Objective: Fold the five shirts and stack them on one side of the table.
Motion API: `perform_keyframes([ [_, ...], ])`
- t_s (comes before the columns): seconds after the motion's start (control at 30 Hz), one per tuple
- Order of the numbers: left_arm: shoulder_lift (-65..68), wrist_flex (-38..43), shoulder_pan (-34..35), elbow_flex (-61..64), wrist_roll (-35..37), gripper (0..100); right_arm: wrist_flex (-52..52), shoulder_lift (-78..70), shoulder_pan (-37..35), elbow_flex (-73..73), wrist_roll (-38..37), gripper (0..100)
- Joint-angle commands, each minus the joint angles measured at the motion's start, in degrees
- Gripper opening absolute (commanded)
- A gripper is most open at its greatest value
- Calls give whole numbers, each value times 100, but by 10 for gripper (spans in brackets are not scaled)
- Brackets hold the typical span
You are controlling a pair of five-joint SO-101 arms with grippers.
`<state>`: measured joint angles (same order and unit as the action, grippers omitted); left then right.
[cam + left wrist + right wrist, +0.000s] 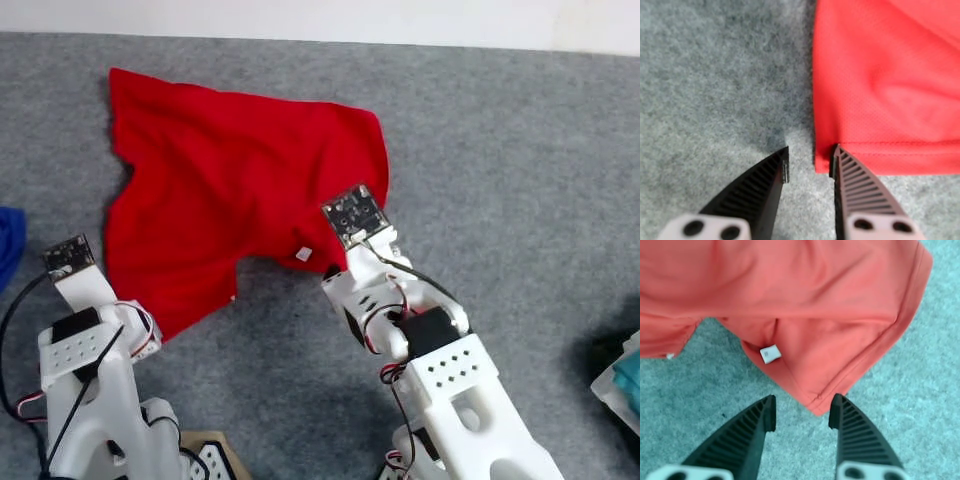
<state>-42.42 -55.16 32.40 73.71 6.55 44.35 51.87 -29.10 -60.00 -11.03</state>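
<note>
Arms of white plastic rose from the bottom edge of the high view: the left arm (90, 390) at lower left, the right arm (450, 380) right of centre. The left gripper (810, 161) stood open and empty over the grey table (715, 75). One fingertip sat right at a hemmed corner of the red shirt (880, 90), the other over bare table. The right gripper (803, 412) was open and empty too, its jaws either side of another corner of the shirt, near a small white tag (771, 354). Beyond both, the shirt lay spread but rumpled from the centre to the upper left of the high view, not yet folded.

The step in hand looked like a pinch on two near corners. Each gripper would likely need to sink until one finger slid under the cloth. Closing together and lifting evenly should keep the fabric from dragging.

In the high view the white gripper bodies mostly hid the fingers. A blue cloth (6, 240), cut off at the left edge, might have been another shirt. A teal and dark heap (622, 372) at the right edge was also cut off and unclear.
</note>
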Motion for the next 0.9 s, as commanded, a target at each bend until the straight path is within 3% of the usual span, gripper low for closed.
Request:
perform_keyframes([
  [0.0,-101,431,-171,277,-26,162,-110,127,-57,40,9,179],
  [0.37,-92,809,-655,505,9,153,-84,136,-57,40,44,179],
  [0.47,4,818,-690,541,9,68,-75,136,-57,40,44,179],
  [0.53,224,818,-690,426,9,2,-75,136,-57,40,44,179],
  [0.87,1851,782,-681,-462,9,6,207,136,-75,48,53,179],
])
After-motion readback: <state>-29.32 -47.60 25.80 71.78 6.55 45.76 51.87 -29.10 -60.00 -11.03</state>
